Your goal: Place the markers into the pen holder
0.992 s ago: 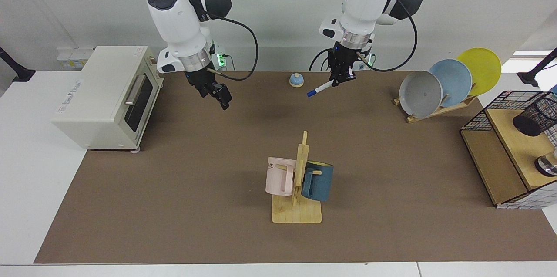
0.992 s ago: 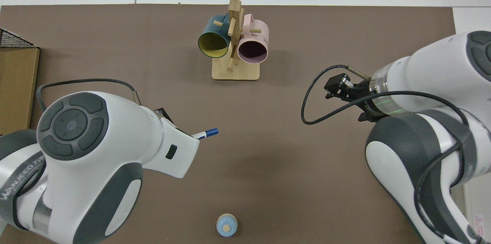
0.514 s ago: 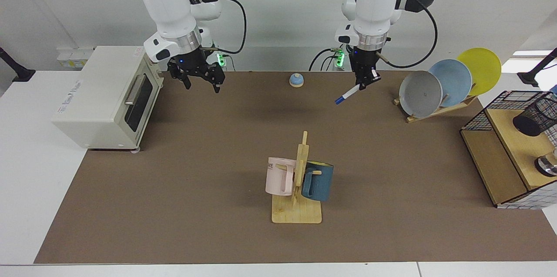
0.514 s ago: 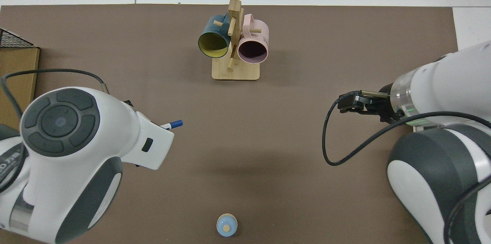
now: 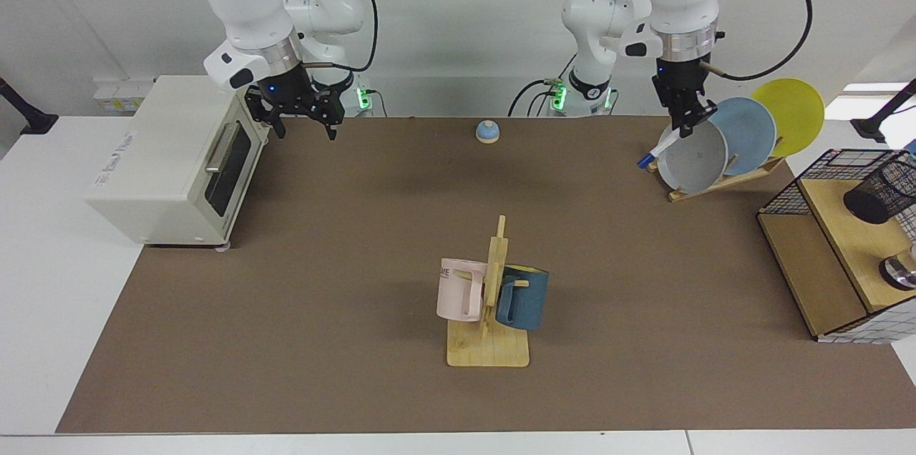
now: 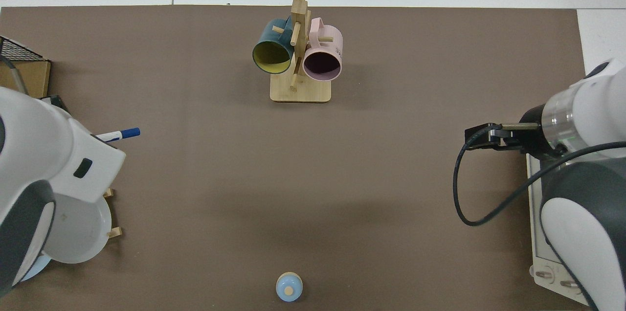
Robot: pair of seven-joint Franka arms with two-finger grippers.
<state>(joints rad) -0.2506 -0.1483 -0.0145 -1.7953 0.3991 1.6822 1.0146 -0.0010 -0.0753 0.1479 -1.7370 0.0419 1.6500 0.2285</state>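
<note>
A white marker [image 5: 658,152] with a blue cap hangs slanted in the air in front of the grey plate, cap end lowest. My left gripper [image 5: 688,124] is shut on its upper end. From above, the marker [image 6: 120,134] pokes out from under that arm, whose body hides the gripper. The pen holder [image 5: 876,196], a black mesh cup, stands upright on the wooden shelf at the facing view's far right, well away from the marker. My right gripper [image 5: 300,127] hovers open and empty beside the toaster oven; it also shows from above as the right gripper [image 6: 478,135].
A cream toaster oven [image 5: 172,154] stands at the facing view's left. A wooden mug rack [image 5: 489,351] with a pink and a blue mug is mid-table. A rack of plates [image 5: 748,129], a small blue bell [image 5: 487,131], a wire-framed wooden shelf [image 5: 805,255] and a shiny metal object [image 5: 900,272] are also there.
My left arm has carried the marker up and across toward the plate rack. My right arm has drawn back toward the toaster oven.
</note>
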